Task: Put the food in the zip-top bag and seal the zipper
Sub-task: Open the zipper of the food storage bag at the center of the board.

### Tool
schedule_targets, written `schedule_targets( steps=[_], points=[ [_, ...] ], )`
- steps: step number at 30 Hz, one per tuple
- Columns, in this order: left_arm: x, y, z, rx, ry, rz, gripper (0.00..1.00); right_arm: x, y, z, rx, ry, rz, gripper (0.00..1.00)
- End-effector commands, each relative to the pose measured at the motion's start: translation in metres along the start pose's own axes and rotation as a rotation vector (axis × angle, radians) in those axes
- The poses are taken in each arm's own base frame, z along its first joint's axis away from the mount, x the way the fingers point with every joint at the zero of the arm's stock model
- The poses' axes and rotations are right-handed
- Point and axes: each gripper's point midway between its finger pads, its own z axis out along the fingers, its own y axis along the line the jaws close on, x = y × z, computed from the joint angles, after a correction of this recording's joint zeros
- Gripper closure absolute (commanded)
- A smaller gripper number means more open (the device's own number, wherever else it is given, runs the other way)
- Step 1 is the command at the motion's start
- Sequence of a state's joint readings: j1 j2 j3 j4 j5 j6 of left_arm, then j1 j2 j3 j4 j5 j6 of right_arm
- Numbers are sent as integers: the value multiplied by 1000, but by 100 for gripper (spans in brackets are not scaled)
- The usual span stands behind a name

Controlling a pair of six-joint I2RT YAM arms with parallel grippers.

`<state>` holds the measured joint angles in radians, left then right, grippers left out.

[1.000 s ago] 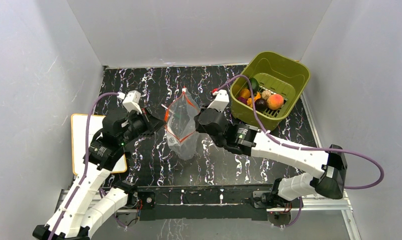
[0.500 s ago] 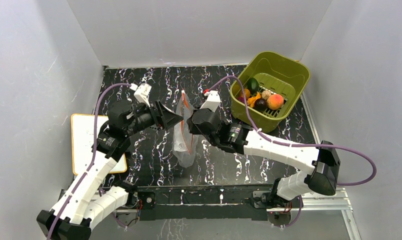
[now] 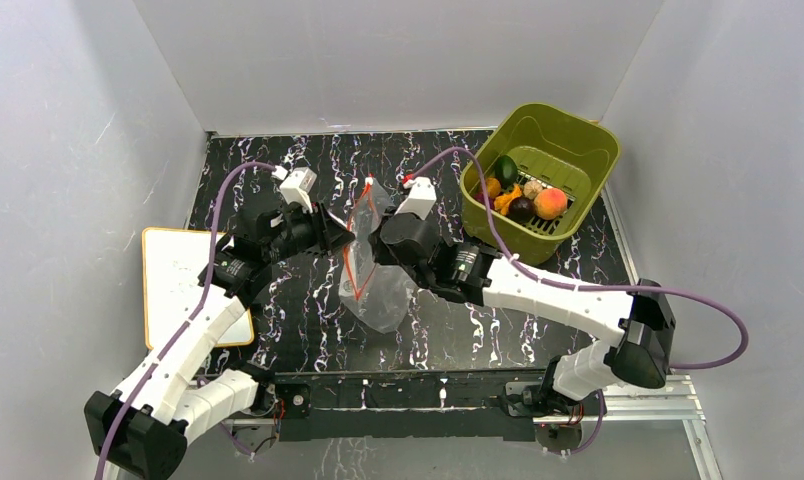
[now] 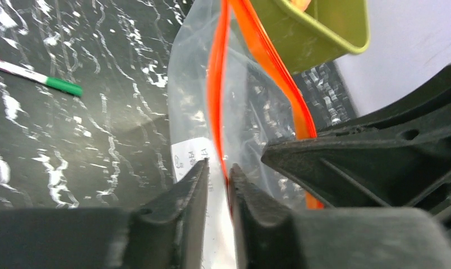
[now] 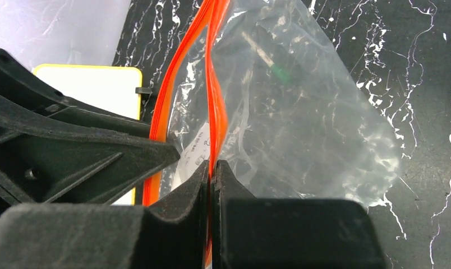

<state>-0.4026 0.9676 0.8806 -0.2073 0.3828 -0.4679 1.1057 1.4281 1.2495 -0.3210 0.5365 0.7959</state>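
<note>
1. Clear, crinkly zip-top plastic bag (image 3: 375, 295): stands at mid-desk between the left arm (image 3: 193, 340) and the right arm (image 3: 548, 290), base on the black, white-veined desk (image 3: 278, 170) and mouth uppermost, judged so that food can be dropped in from above
2. Thin red-orange plastic zipper strip (image 4: 215, 84): its two lips run close together, so the mouth is only a narrow slit
3. Right jaws: closed flat on one lip of the zipper, as the right wrist view shows; judged to be the anchor that keeps the bag upright
4. Left jaws: a narrow gap apart, astride the opposite lip and not yet pressed on it; judged to be taking a fresh hold so that the mouth can be spread
5. Small toy fruits and vegetables (image 3: 523, 200): all in the olive-green plastic basket (image 3: 578, 140) at rear right, near the bag but apart from it; none is in the bag, so loading has not begun
6. Thin white pen with a green cap (image 4: 35, 77): lies on the desk near the bag, untouched
7. Change: a second ago the mouth was stretched into a wide diamond, each pair of jaws gripping a lip; half a second ago the left jaws stood wide and free of the strip and the mouth had collapsed; now they have narrowed round it, and both arms have shifted towards each other; the food has not moved
</note>
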Motion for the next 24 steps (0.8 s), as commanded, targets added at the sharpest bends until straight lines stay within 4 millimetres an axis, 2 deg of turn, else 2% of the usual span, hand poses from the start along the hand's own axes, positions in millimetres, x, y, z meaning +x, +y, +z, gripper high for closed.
schedule_targets(
  steps=[1, 3, 6, 9, 11, 14, 17, 22, 24],
  points=[
    [-3, 15, -6, -77, -22, 83, 91, -16, 9, 2, -1, -42, -18, 100],
    [-9, 27, -15, -167, -36, 126, 100, -15, -11, 0, 84, -52, -53, 100],
    [-12, 57, -36, -365, -39, 162, 100, -15, -51, -8, 238, -69, -98, 100],
    [-18, 72, -52, -472, -85, 173, 100, -16, -70, -14, 276, -87, -83, 100],
    [-22, 64, -53, -430, -127, 179, 100, -12, -64, -14, 224, -74, -67, 100],
    [-26, 38, -47, -271, -186, 206, 100, 0, -40, -10, 81, -24, -58, 100],
    [-27, 28, -47, -213, -212, 212, 100, 1, -27, -8, 32, 1, -63, 98],
    [-26, 12, -46, -113, -214, 289, 100, -10, -2, -15, -75, 5, -99, 70],
    [-22, 13, -46, -99, -224, 338, 100, -27, 10, -23, -119, -18, -158, 52]
  ],
)
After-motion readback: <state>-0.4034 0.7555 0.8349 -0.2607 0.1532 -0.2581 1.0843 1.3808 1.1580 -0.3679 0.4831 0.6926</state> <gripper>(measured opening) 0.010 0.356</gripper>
